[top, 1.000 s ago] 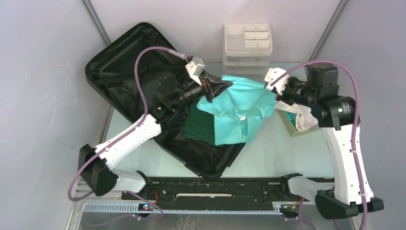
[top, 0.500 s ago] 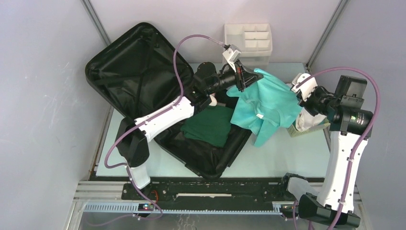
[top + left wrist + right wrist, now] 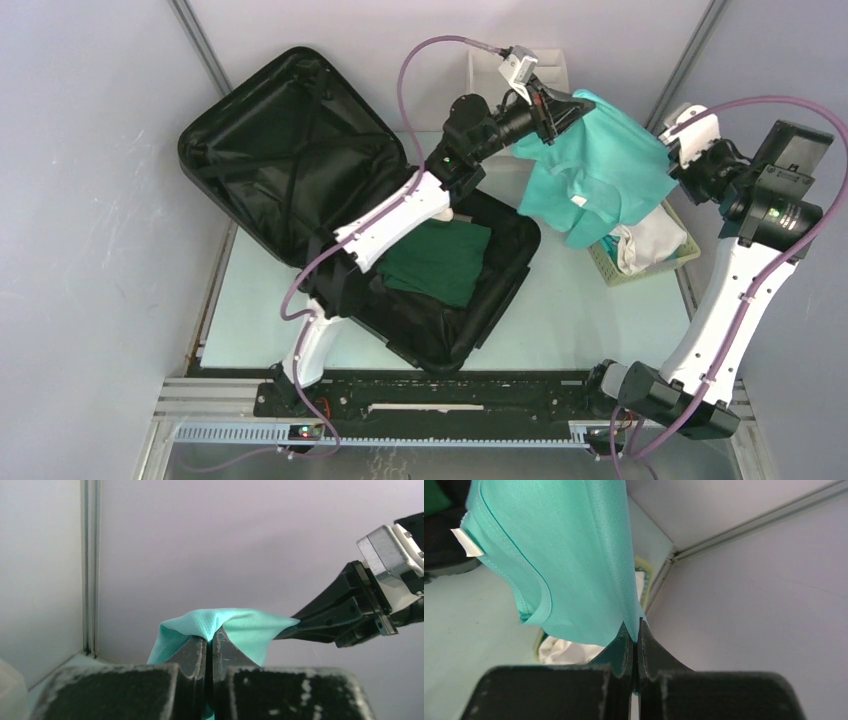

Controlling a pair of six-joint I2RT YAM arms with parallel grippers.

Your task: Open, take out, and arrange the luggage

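Top view: the luggage [image 3: 300, 165] lies open at the tabletop's [image 3: 600, 320] left edge, left of the left gripper [image 3: 573, 106] and right gripper [image 3: 672, 148] — left arm nearer. Left wrist: jaws clamped on a teal shirt's [image 3: 240, 627] fold. Right wrist: jaws clamped on its hem.

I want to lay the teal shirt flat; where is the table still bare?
The widest bare table lies front right, between the luggage, the basket and the right arm's base. A narrow strip runs left of the luggage. Rear right is crowded: the teal shirt hangs between left gripper and right gripper, above the basket.
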